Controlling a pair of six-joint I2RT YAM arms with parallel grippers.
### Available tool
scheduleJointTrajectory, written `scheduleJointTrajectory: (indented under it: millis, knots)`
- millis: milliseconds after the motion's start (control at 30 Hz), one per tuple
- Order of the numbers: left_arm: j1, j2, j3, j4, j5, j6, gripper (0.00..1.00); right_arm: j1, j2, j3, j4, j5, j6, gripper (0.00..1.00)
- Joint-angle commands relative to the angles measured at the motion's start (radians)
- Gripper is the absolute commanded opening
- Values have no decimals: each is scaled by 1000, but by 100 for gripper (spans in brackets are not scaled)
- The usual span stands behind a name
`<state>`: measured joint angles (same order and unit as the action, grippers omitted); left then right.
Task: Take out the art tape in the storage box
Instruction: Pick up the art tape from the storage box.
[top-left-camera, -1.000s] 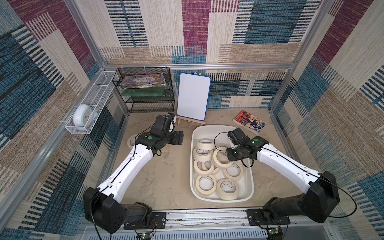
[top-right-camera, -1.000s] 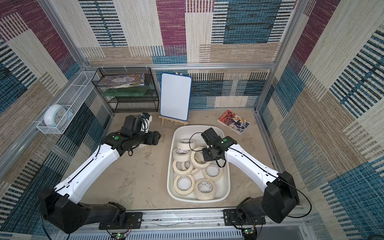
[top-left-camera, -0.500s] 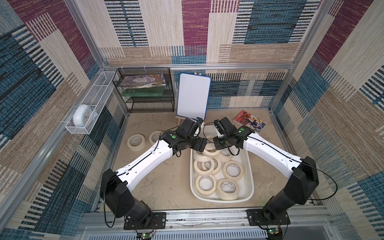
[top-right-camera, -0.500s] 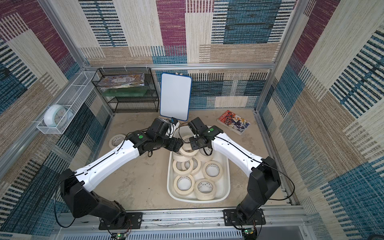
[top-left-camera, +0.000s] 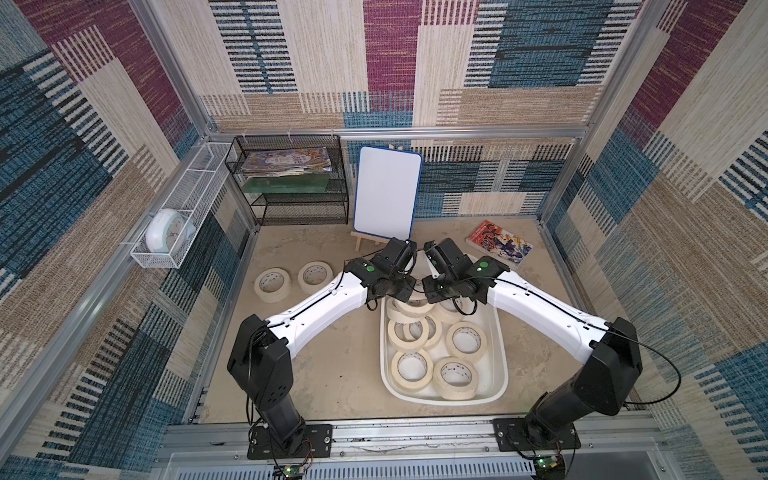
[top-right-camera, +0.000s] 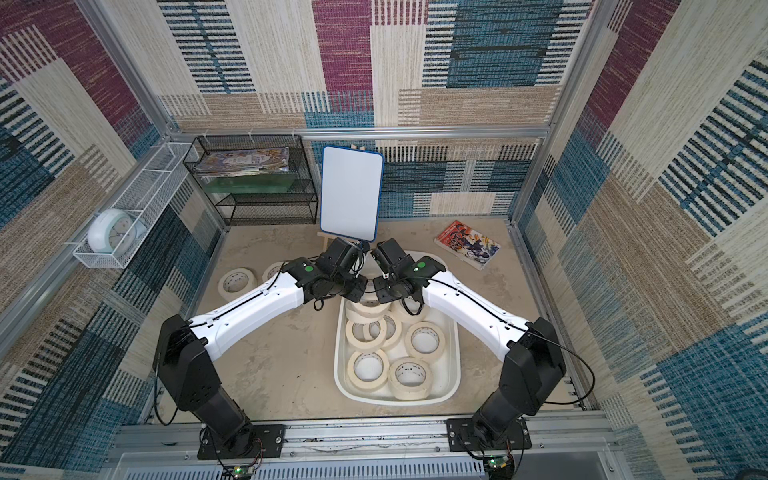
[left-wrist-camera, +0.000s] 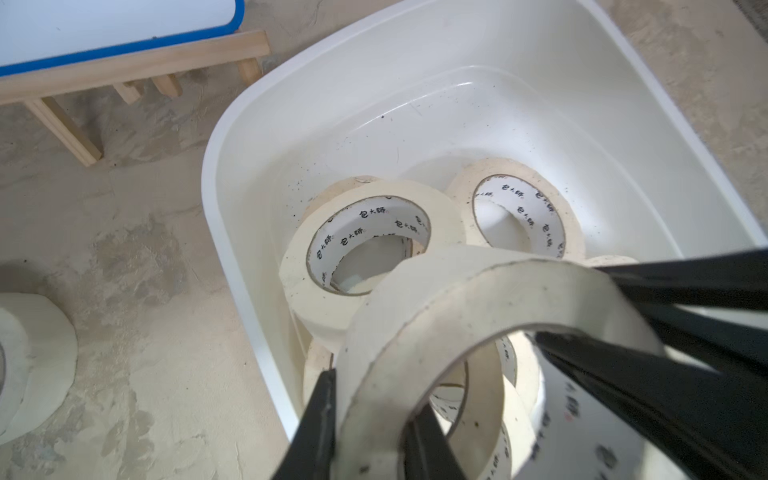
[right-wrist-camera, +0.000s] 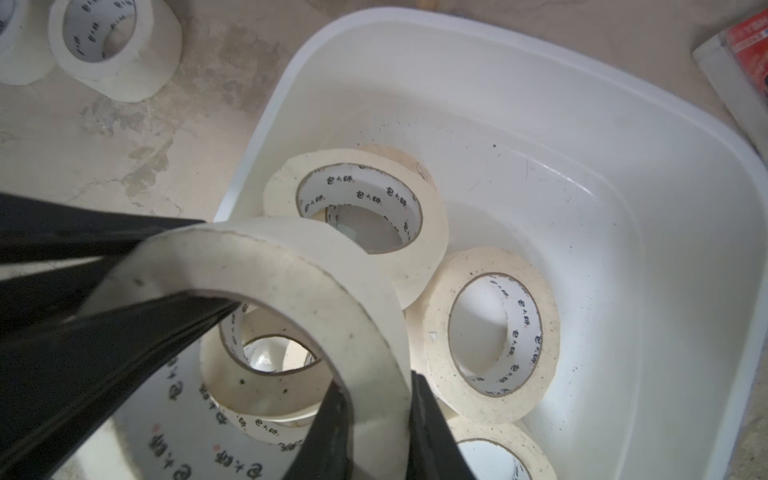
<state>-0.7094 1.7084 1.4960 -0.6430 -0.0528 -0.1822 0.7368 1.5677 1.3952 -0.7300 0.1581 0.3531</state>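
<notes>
Two art tape rolls (top-left-camera: 272, 297) lie flat on the table (top-left-camera: 332, 374), well apart from both grippers (left of the storage box (top-left-camera: 500, 361)). The left gripper (left-wrist-camera: 370, 436) is clamped on the wall of one raised roll (left-wrist-camera: 457, 299), with one finger inside the core and one outside. The right gripper (right-wrist-camera: 374, 436) is clamped on the opposite wall of the same roll. This roll hangs above the box's far end, over the other rolls (top-left-camera: 476, 352) lying inside.
</notes>
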Motion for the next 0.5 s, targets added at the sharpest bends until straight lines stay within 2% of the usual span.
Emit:
scheduleJointTrajectory:
  millis: [0, 33, 67, 167, 200, 367, 467]
  knots:
    - [1, 4, 21, 16, 8, 4, 0, 0, -30, -4, 30, -46, -8, 52]
    - [1, -1, 22, 16, 8, 1, 0, -1, -39, 3, 22, -42, -7, 67]
    - [1, -8, 19, 18, 6, 1, 0, -1, -49, 14, 9, -31, -4, 77]
    - [1, -45, 5, 19, -12, 2, 0, -1, -118, 34, -2, 21, 27, 97]
    - [1, -63, -3, 19, -18, 2, 0, -2, -153, 25, 13, 48, 27, 100]
    - [11, -171, -51, 25, -85, 15, 0, -52, -249, 25, -18, 139, 6, 99]
    - [50, -217, -61, 16, -124, 41, 0, -105, -286, -4, -22, 130, -4, 99]
